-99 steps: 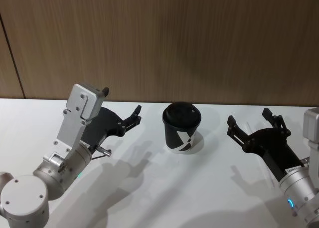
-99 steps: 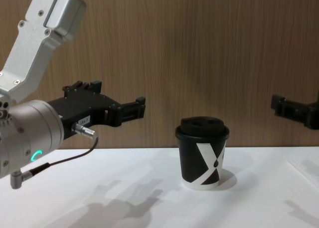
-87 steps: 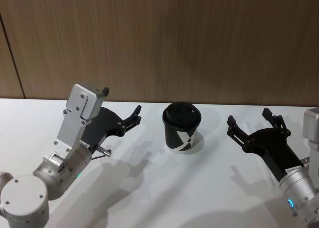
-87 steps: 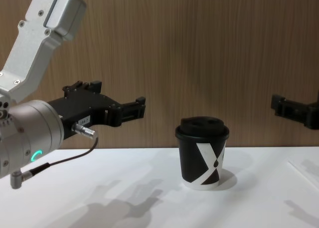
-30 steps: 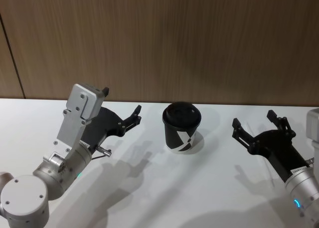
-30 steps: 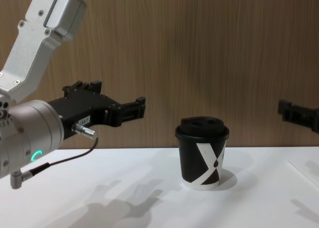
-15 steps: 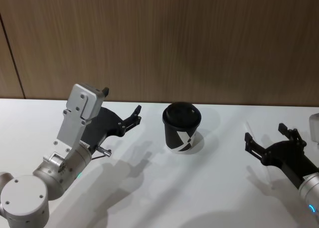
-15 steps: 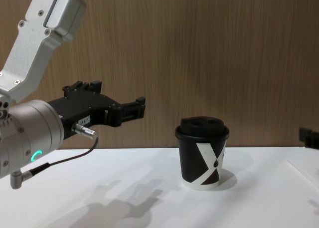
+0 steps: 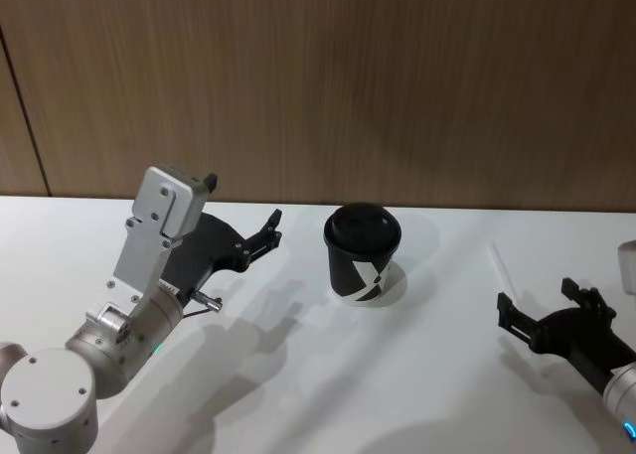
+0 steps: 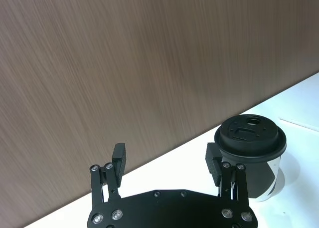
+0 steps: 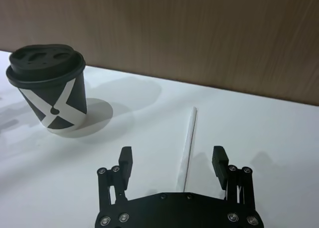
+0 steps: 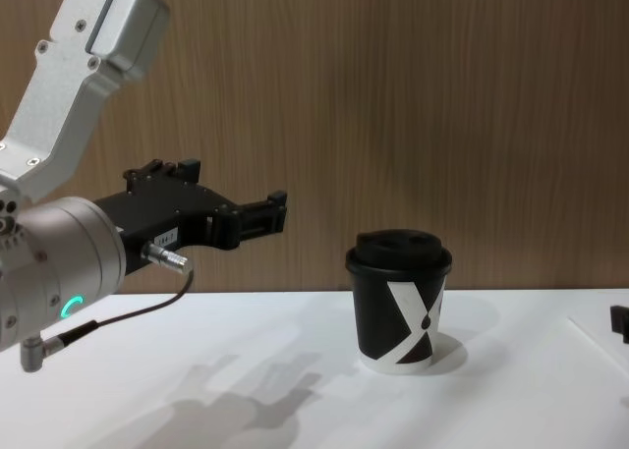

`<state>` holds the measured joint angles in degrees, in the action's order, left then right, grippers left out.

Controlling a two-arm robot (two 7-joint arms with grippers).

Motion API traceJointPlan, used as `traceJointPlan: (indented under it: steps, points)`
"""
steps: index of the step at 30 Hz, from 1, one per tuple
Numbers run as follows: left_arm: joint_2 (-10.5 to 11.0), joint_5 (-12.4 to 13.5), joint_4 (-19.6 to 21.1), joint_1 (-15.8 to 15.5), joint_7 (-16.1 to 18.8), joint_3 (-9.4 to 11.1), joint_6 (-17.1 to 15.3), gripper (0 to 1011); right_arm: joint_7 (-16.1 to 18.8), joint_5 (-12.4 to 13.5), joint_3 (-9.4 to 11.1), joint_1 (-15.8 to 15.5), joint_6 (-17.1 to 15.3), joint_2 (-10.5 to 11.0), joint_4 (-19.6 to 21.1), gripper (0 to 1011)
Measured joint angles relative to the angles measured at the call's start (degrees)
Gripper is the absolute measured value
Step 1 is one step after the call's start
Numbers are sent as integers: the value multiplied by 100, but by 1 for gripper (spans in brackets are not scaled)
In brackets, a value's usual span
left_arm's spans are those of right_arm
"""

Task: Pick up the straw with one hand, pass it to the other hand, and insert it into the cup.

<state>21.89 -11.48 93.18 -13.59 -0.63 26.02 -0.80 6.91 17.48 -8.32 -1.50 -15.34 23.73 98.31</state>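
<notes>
Right pincer (image 9: 538, 301) agape, straw (image 9: 498, 263) just ahead

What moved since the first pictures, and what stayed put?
The right gripper pulled back and sank lower, jaws open and empty, uncovering the straw lying on the table. Nothing was grabbed or let go. The left gripper, jaws open, and the cup stayed put.

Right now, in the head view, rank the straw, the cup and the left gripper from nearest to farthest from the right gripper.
1. The straw, lying just ahead of the right gripper.
2. The cup, in the middle, off to the right gripper's left.
3. The left gripper, on the far left, beyond the cup.
</notes>
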Motion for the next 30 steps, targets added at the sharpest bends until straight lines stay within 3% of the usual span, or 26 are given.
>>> traceJointPlan:
  steps: [12, 30]
  points:
    - [0, 0, 0, 0, 0, 0, 0, 1003, 43, 81, 48, 15, -275, -83, -140, 1001]
    - [0, 0, 0, 0, 0, 0, 0, 1003, 101, -22, 23, 55, -649, -73, -157, 1001]
